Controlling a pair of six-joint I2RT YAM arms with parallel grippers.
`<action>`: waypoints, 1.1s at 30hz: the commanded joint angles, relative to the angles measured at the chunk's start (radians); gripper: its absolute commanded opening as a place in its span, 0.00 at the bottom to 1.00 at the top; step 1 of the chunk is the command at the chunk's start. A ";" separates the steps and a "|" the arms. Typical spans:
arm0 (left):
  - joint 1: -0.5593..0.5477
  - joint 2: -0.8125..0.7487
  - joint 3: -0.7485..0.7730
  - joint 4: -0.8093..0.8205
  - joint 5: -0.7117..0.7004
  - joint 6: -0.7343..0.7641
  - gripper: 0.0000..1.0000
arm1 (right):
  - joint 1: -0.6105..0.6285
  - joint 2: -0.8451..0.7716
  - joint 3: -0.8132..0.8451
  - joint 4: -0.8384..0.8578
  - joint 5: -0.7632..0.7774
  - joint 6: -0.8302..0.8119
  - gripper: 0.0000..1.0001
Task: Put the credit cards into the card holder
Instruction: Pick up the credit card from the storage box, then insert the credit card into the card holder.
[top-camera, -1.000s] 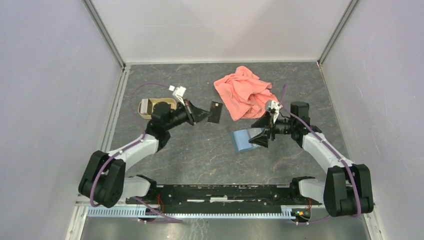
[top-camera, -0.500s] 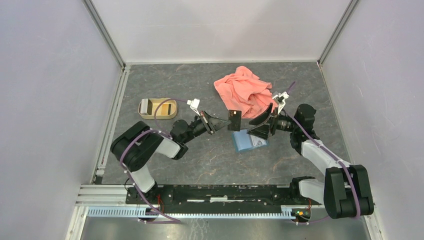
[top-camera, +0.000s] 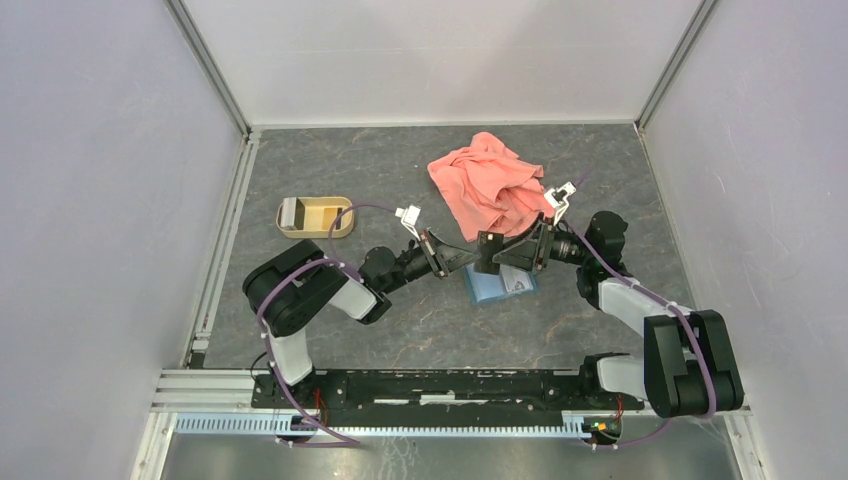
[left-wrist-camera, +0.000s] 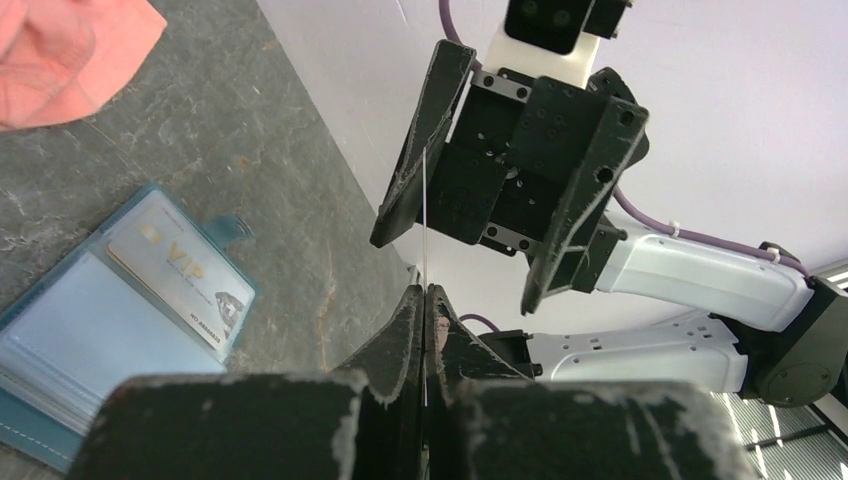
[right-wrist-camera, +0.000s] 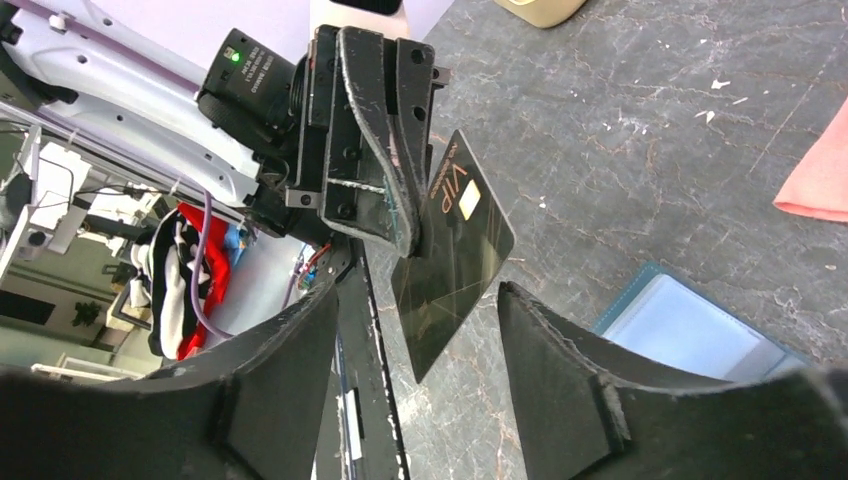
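Note:
My left gripper (top-camera: 476, 256) is shut on a dark glossy credit card (top-camera: 489, 250) with gold VIP lettering and holds it in the air above the table. In the right wrist view the card (right-wrist-camera: 455, 265) hangs from the left fingers (right-wrist-camera: 385, 170), its lower corner between my right gripper's (right-wrist-camera: 422, 285) open jaws, not touching them. In the left wrist view the card (left-wrist-camera: 424, 215) shows edge-on in my shut left gripper (left-wrist-camera: 425, 292), facing the open right gripper (left-wrist-camera: 500, 190). The teal-blue card holder (top-camera: 500, 285) lies open below, a silver-white card (left-wrist-camera: 180, 275) in one pocket.
A salmon-pink cloth (top-camera: 490, 185) lies crumpled behind the grippers. A tan oval tray (top-camera: 314, 217) stands at the back left. Grey walls enclose the dark stone-patterned table (top-camera: 400, 320) on three sides.
My left arm has carried the card to the right, from near the tray to above the card holder. My right gripper has lifted and turned to meet it, jaws open around the card's corner.

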 joint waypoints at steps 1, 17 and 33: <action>-0.020 0.016 0.032 0.242 -0.034 -0.025 0.02 | -0.003 0.011 -0.011 0.098 0.025 0.073 0.58; 0.033 -0.054 -0.085 0.200 -0.104 0.052 0.43 | -0.004 -0.006 0.063 -0.195 -0.009 -0.258 0.00; 0.103 -0.845 -0.078 -1.047 -0.355 0.841 1.00 | -0.060 0.133 0.245 -0.940 0.030 -0.926 0.00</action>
